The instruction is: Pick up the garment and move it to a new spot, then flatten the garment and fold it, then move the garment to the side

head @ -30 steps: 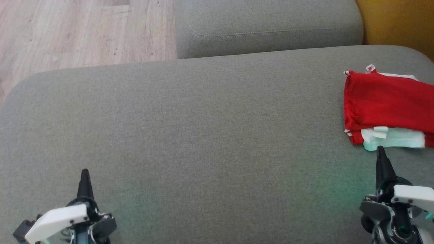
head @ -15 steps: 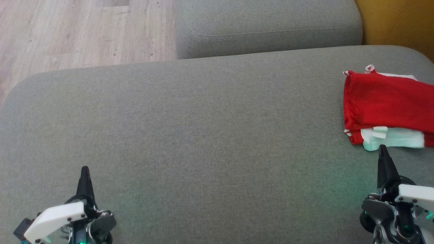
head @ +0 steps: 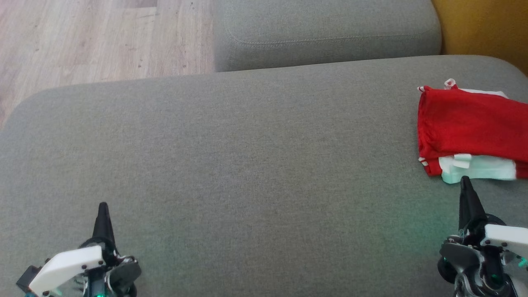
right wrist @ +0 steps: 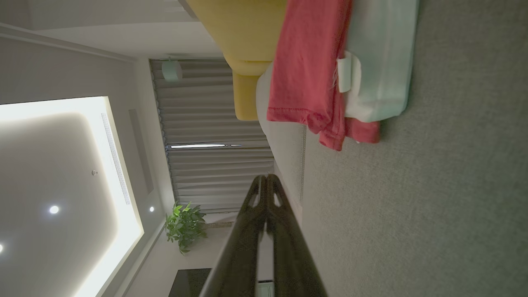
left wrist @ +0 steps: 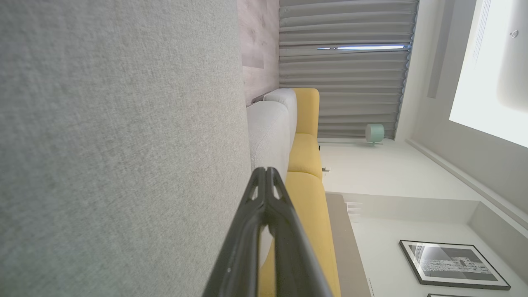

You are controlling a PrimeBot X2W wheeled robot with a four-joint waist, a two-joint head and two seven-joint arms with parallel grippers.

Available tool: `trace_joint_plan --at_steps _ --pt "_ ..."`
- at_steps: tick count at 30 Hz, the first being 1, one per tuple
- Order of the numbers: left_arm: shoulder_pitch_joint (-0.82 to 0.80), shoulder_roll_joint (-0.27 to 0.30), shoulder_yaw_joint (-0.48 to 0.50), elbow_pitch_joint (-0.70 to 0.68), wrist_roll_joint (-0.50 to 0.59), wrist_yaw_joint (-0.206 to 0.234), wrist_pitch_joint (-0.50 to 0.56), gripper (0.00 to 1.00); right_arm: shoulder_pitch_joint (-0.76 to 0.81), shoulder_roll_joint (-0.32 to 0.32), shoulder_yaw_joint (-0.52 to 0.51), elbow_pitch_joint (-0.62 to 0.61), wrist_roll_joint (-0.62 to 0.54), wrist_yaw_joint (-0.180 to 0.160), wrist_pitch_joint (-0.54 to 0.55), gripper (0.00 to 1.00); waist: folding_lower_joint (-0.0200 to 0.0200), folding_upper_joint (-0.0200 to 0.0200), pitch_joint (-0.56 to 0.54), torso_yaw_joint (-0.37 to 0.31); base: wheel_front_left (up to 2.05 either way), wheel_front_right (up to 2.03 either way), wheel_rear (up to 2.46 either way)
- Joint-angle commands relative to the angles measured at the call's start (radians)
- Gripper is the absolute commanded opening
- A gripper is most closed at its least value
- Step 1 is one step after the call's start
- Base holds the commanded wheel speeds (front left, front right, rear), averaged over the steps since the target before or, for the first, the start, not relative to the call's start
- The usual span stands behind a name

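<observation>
Garment [head: 470, 123] folded, red over white; left end effector [head: 102, 205] and right end effector [head: 464, 179] pressed together.

A home living room is being shown: a grey sofa [head: 247, 144] and a yellow sofa [left wrist: 305, 152] are being backed by pleated curtains [left wrist: 342, 82], with wood flooring [head: 82, 37], a framed picture [left wrist: 451, 264] and a potted plant [right wrist: 185, 226].

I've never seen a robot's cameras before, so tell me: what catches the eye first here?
In the head view, the folded red and white garment stands out, lying at the far right of the wide grey cushion. Two dark pointed tools rise from the bottom corners: the left end effector and the right end effector, both closed, the right one's tip close to the garment's near edge.
</observation>
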Motion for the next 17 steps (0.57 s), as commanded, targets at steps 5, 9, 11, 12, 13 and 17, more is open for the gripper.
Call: trace_joint_plan --at_steps 5,9,11,12,13,17 --pt "-0.049 0.011 0.039 -0.036 -0.002 -0.006 0.006 0.00 -0.056 -0.005 0.020 -0.038 0.007 0.007 0.006 0.00 0.0000 0.0000 0.000 0.000 0.00 0.00 0.00" --pt "-0.049 0.010 0.040 -0.036 -0.002 -0.006 0.007 0.00 -0.056 -0.005 0.020 -0.038 0.007 0.007 0.006 0.00 0.0000 0.0000 0.000 0.000 0.00 0.00 0.00" --pt "-0.049 0.010 0.040 -0.036 -0.001 -0.006 0.007 0.00 -0.056 -0.005 0.020 -0.038 0.007 0.007 0.006 0.00 0.0000 0.0000 0.000 0.000 0.00 0.00 0.00" --pt "-0.049 0.010 0.040 -0.036 -0.001 -0.006 0.007 0.00 -0.056 -0.005 0.020 -0.038 0.007 0.007 0.006 0.00 0.0000 0.0000 0.000 0.000 0.00 0.00 0.00" --pt "-0.049 0.010 0.040 -0.036 -0.001 -0.006 0.007 0.00 -0.056 -0.005 0.020 -0.038 0.007 0.007 0.006 0.00 0.0000 0.0000 0.000 0.000 0.00 0.00 0.00" --pt "-0.049 0.010 0.041 -0.036 -0.001 -0.006 0.007 0.00 -0.056 -0.005 0.020 -0.038 0.007 0.007 0.006 0.00 0.0000 0.0000 0.000 0.000 0.00 0.00 0.00"
